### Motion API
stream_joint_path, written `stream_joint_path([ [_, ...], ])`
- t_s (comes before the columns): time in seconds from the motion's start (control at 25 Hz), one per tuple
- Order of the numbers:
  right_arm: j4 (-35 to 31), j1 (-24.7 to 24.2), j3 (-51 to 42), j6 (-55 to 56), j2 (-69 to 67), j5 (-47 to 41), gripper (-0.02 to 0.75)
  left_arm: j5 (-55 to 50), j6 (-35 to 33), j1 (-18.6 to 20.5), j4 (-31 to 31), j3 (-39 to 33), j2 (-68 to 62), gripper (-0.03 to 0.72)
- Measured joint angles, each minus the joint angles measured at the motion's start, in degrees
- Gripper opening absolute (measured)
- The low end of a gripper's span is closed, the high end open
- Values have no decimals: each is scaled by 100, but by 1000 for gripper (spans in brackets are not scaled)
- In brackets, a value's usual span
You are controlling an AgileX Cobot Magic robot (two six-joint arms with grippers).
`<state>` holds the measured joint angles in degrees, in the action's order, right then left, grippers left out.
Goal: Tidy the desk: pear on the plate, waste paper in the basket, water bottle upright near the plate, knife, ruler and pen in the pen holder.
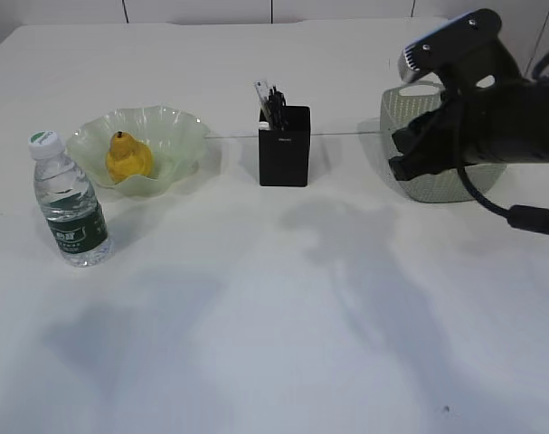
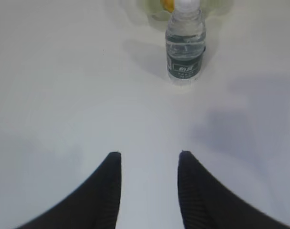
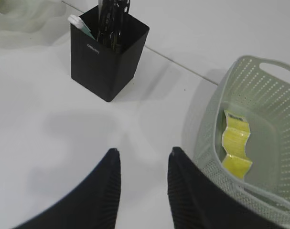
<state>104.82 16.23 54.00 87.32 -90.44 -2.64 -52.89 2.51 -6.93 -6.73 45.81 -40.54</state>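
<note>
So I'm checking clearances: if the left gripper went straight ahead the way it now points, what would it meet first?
Probably the water bottle, standing upright slightly right of the line between the open fingers; bare desk lies before it. Depth is unclear, so it might pass just left.

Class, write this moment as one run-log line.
pear: on plate | bottle: upright | waste paper: in basket | left gripper, right gripper: open, empty

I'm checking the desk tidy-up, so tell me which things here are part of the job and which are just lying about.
Part of the job:
pear on the plate
water bottle, upright beside the plate
pen holder with items standing in it
waste paper in the basket

Just lying about:
nothing else on the desk
</note>
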Motion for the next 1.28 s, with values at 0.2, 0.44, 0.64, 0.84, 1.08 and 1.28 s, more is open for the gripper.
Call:
stream_joint_path([
  [0.2,0,0,-600,35,715,-9,282,235,0,0,124,-262,430,274],
  [0.44,-125,0,-992,35,1568,4,282,127,-78,0,673,-452,1719,274],
  [0.64,-115,0,-1321,45,2192,264,281,-620,-325,0,1055,-452,2488,274],
  [0.84,-68,0,-1753,202,2959,425,281,-927,-346,0,1368,-452,3349,274],
  [1.08,-3,0,-2234,800,3926,880,281,-1711,-359,0,1570,-452,4024,274],
  [1.28,54,0,-2272,916,4467,1640,282,-1977,-458,0,1808,-615,4024,274],
])
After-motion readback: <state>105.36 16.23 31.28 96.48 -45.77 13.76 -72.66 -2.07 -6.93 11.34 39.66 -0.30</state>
